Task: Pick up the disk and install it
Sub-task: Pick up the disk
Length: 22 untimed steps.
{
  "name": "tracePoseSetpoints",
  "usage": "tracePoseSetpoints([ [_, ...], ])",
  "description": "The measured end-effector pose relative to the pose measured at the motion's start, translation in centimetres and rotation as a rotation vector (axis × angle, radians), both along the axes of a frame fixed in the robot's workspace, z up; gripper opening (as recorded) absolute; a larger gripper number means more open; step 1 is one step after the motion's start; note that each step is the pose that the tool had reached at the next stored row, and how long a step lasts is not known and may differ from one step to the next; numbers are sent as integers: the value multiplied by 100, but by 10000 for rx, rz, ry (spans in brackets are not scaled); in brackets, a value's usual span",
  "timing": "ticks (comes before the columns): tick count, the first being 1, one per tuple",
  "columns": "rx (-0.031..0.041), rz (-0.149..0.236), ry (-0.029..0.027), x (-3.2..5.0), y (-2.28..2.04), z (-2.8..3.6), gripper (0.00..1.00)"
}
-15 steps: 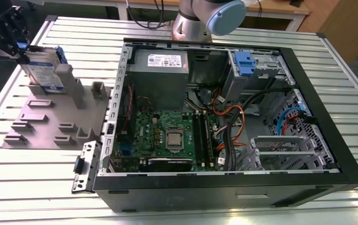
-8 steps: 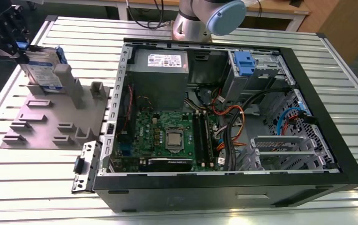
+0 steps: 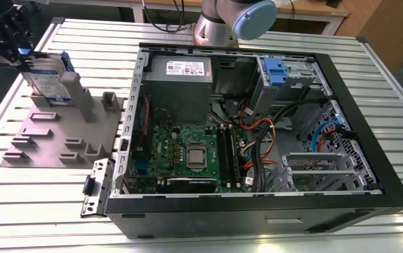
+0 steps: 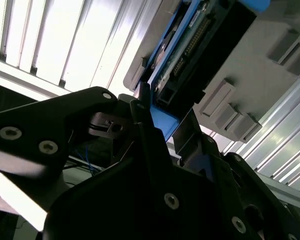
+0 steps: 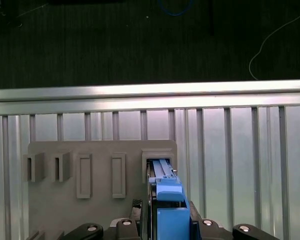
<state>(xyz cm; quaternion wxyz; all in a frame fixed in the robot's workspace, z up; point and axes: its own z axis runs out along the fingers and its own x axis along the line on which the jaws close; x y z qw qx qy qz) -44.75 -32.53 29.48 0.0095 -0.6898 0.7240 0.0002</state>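
disk (image 3: 49,81) upright in the grey holder (image 3: 47,132) on the slatted surface (image 3: 32,179); pincer (image 4: 162,120) straddles its blue bracket (image 5: 169,192), clamped or not i cannot tell.

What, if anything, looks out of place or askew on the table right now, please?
Nothing stands out. The disk stands upright in its slot on the grey holder, with the gripper at its top edge. The computer case lies open on its side, cables inside.
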Motion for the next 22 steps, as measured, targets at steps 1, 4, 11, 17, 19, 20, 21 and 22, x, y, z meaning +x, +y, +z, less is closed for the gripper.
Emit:
tracePoseSetpoints([
  [1, 0, 0, 1, 0, 0, -6, 44],
  [4, -1, 0, 2, 0, 0, -11, 44],
  [11, -1, 0, 1, 0, 0, -12, 36],
  [17, 0, 0, 1, 0, 0, -13, 36],
  [19, 0, 0, 1, 0, 0, -13, 36],
  [20, -1, 0, 1, 0, 0, -13, 36],
  [21, 0, 0, -1, 0, 0, -12, 36],
  [22, 0, 0, -1, 0, 0, -8, 36],
])
